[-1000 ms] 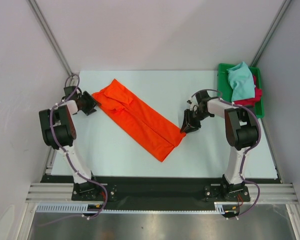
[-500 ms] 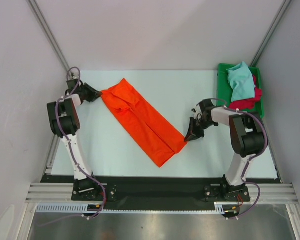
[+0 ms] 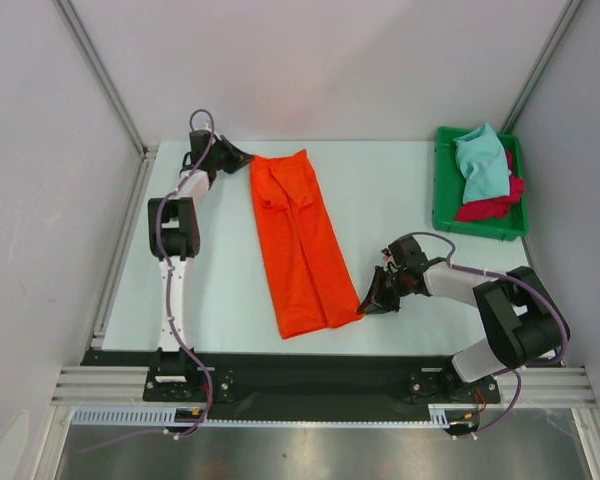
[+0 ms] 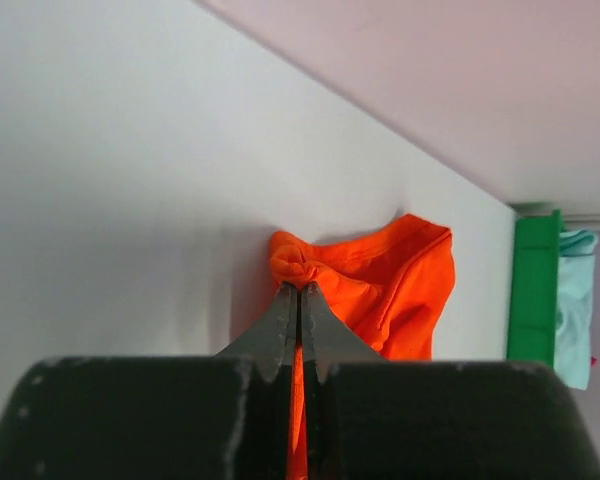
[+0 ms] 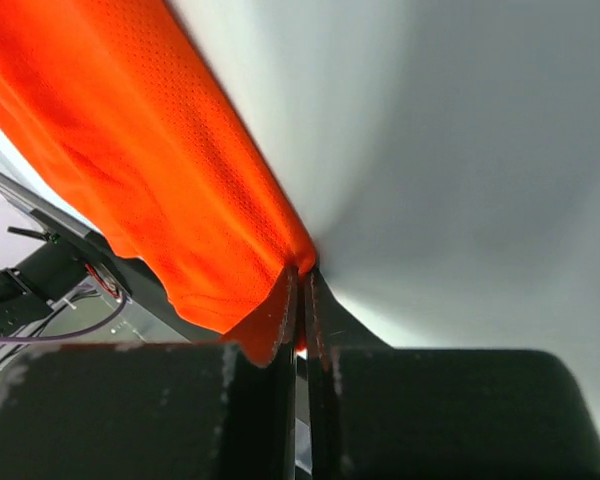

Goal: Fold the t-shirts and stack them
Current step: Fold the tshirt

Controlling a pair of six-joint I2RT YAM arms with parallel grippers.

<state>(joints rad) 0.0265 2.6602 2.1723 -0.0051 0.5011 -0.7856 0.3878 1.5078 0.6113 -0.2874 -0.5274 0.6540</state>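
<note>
1. The table (image 3: 410, 190) was a pale, plain, matte sheet. Light grey walls (image 3: 310, 70) closed it in at the back and on both sides, and a metal rail (image 3: 320, 383) ran below its near edge.
2. There were two arms, three shirts and one green tray (image 3: 441, 190), which sat at the table's far right corner.
3. Two of the shirts lay bundled in the tray. The teal t-shirt (image 3: 480, 165) was on top, and the red t-shirt (image 3: 492, 207) lay under it, showing at the near side.
4. The orange t-shirt (image 3: 300, 245) lay on the table left of centre. It was folded into a long narrow band that ran from the far edge towards the near edge at a slight slant. It was flat apart from creases and a bunched fold near its far end.
5. The left claw (image 3: 242, 158) was closed on the band's far left corner. Its fingers were pressed together with orange cloth pinched between them and gathered at the tips.
6. The right claw (image 3: 365, 305) was clamped on the near right corner, low at the table, with cloth drawn taut from its tips.
</note>
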